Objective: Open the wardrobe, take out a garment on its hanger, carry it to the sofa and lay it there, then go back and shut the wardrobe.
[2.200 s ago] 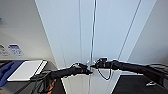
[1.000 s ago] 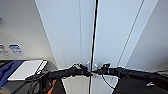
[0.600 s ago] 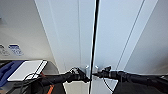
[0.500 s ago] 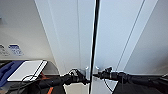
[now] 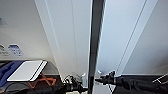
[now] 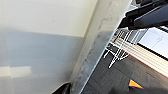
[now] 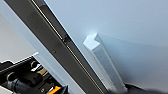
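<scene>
Wardrobe: seen straight ahead and close in the head view, white, with both doors drawn slightly apart so that a dark vertical gap is shown at the centre seam.
Left door: white panel left of the gap; its edge is seen close up in the left wrist view.
Right door: white panel right of the gap; its dark inner edge with a thin metal strip is seen in the right wrist view.
Handles: a short pale handle is placed just left of the gap, and another just right of it; the right one is shown large in the right wrist view.
Left pincer: held at the left handle, low in the head view; whether its fingers are apart or together cannot be told.
Right pincer: held at the right handle, near the gap; its finger state cannot be told either.
Left side: a white panel lies near a blue object, and an orange frame is seen just below it.
</scene>
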Controlling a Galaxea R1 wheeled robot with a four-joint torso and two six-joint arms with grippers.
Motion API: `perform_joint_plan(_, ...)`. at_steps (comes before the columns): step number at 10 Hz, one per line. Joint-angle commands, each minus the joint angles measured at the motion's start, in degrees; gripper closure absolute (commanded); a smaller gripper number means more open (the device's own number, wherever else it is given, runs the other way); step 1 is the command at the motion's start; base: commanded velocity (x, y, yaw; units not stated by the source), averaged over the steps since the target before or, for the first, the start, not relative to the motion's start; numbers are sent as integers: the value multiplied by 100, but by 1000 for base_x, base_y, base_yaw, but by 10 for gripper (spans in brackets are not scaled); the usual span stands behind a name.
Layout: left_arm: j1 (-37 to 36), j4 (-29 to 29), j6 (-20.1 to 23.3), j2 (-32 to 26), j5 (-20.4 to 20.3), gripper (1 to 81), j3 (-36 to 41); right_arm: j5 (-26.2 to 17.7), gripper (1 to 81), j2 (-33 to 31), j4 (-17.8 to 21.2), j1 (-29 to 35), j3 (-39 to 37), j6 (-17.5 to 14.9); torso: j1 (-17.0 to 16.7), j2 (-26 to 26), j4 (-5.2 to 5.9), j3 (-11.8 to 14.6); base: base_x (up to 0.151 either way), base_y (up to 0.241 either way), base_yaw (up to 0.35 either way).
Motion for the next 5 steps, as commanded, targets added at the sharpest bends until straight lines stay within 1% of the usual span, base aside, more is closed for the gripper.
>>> perform_joint_plan(1,259,-139,-112,-172,347,10,1888,-660,10,-2,-151,-427,1416,306,0,0,0,0,0,0,0)
perform_joint_plan(3,540,-52,-111,-638,347,10,2345,-555,10,-555,-257,-727,1758,306,2,0,0,2,0,0,0)
perform_joint_plan(4,707,89,-112,-884,330,10,2538,-449,10,-810,-283,-832,1899,306,2,0,0,2,0,0,0)
perform_joint_plan(5,883,133,-112,-1139,303,10,2618,-414,10,-1117,-301,-894,2073,306,2,0,0,4,0,0,0)
